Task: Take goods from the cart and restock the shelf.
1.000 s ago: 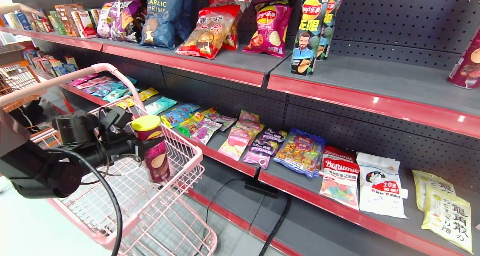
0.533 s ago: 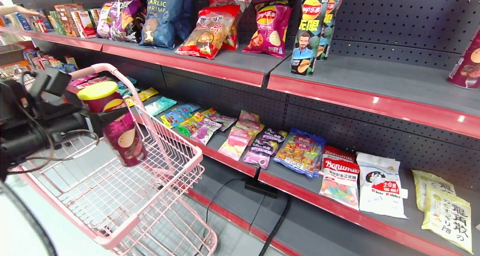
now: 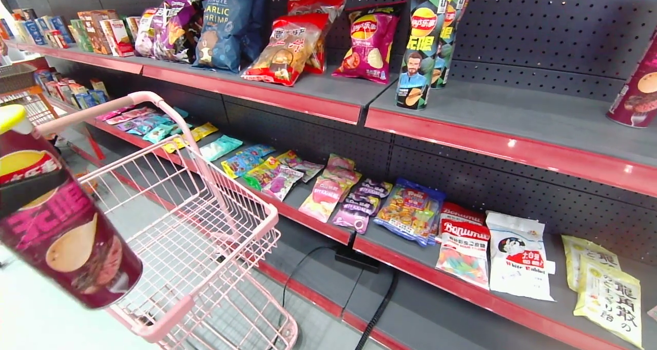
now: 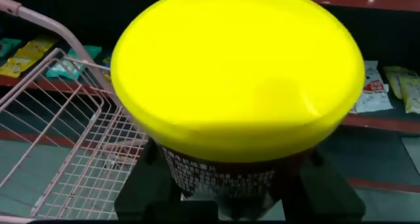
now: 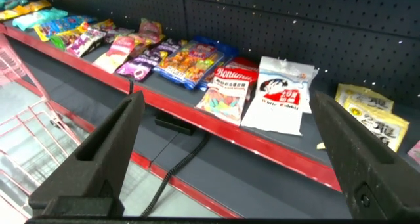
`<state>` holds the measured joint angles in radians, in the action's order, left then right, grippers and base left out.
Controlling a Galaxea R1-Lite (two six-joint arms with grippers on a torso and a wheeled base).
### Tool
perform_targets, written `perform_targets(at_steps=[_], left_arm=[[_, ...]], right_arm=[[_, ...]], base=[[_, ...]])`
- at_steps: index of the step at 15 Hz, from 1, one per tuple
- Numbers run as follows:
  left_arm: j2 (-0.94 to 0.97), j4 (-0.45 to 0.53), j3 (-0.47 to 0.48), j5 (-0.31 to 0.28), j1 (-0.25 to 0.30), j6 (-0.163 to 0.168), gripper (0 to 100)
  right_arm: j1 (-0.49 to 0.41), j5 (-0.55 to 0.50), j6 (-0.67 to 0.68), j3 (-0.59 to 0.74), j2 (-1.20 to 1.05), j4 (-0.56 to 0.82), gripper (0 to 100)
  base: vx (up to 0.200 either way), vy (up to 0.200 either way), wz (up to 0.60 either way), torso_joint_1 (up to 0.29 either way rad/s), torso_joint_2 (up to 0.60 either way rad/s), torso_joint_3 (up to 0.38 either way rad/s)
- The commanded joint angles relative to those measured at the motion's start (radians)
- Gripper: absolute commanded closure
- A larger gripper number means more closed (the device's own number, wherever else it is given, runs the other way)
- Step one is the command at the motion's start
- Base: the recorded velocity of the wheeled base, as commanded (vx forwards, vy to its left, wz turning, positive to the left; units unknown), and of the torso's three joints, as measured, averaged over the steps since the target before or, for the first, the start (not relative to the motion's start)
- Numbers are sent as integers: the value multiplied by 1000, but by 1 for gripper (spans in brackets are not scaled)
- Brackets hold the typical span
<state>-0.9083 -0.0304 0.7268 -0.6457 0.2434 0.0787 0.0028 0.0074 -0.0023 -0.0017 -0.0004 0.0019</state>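
Closest, the left gripper (image 4: 230, 194) is clamped on the can (image 3: 66, 237), a dark red tube with a yellow lid (image 4: 236, 66). Its black fingers (image 4: 141, 191) press the tube's sides just under the lid, and in the head view one of them crosses the can as a dark band. The can hangs tilted, lid up and toward the robot's left, close to the head camera, where it overlaps the left side of the cart (image 3: 267, 221). The cart is a pink wire basket with a pink handle (image 3: 149, 96), standing just beside the shelves. The right gripper (image 5: 226, 102) is spread wide with nothing between its fingers (image 5: 98, 165), held low in front of the lower shelf (image 3: 400, 260). On that shelf lie flat candy bags (image 3: 410, 211) in a row, then a red bag (image 3: 464, 247) touching a white bag (image 3: 518, 257), and yellow packets (image 3: 605, 283) farther to the right. Under its red edge sits a black box (image 3: 356, 257), with a cable (image 3: 380, 309) running down over the bottom board. Above, the upper shelf (image 3: 513, 114) carries two tall cans (image 3: 421, 47) standing upright one behind the other, with a bare grey stretch to their right. A second red can (image 3: 636, 88) stands at the right edge of the head view. Left of the tall cans, chip bags (image 3: 287, 47) lean against the pegboard, and small boxes (image 3: 102, 32) stand farthest along.
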Motion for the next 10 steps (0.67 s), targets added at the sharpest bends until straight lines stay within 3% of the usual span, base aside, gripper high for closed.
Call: perform_targets(at_steps=[1, 5, 10], left_arm=[[235, 115, 3, -8, 0, 1, 100], [330, 230, 3, -6, 0, 1, 100], [351, 257, 0, 9, 4, 1, 100]], right_arm=[[0, 0, -1, 0, 0, 0, 0], [0, 0, 1, 0, 0, 0, 0], [0, 0, 2, 0, 0, 0, 0]], base=[[0, 0, 0, 129, -417, -276], [0, 0, 0, 165, -497, -325], [0, 0, 0, 212, -558, -346]])
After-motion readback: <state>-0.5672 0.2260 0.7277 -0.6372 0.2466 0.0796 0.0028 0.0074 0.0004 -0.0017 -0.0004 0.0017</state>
